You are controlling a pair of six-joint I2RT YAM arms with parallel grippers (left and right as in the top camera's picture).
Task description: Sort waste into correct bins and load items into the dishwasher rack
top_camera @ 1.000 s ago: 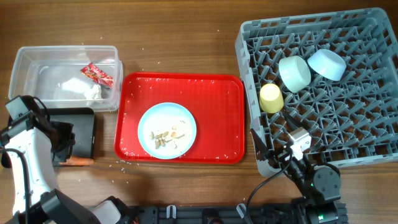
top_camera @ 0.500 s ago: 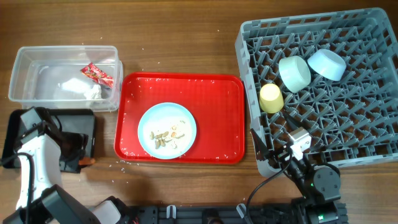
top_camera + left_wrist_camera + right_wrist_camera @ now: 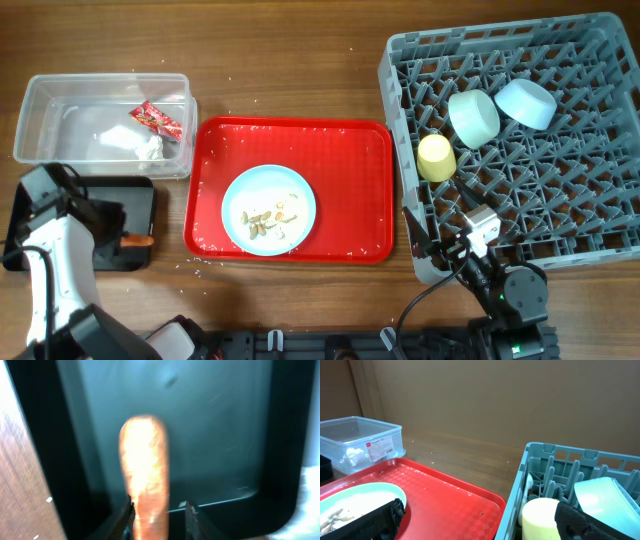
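My left gripper is letting go of the orange carrot over the black tray. In the left wrist view the carrot sticks out from between the fingers above the tray floor. The clear tub holds the red-and-white wrapper and the white tissue. The pale blue plate with beige scraps lies on the red tray. The grey rack holds two mint-blue bowls and the yellow cup. My right gripper is open and empty at the rack's front left corner. I cannot make out the spoon.
The red tray lies in the middle, between the bins and the rack. Small crumbs dot the wooden table around it. In the right wrist view the red tray, the plate and the cup lie close ahead.
My left gripper has begun to let go of the carrot over the black tray. The right arm has not moved.
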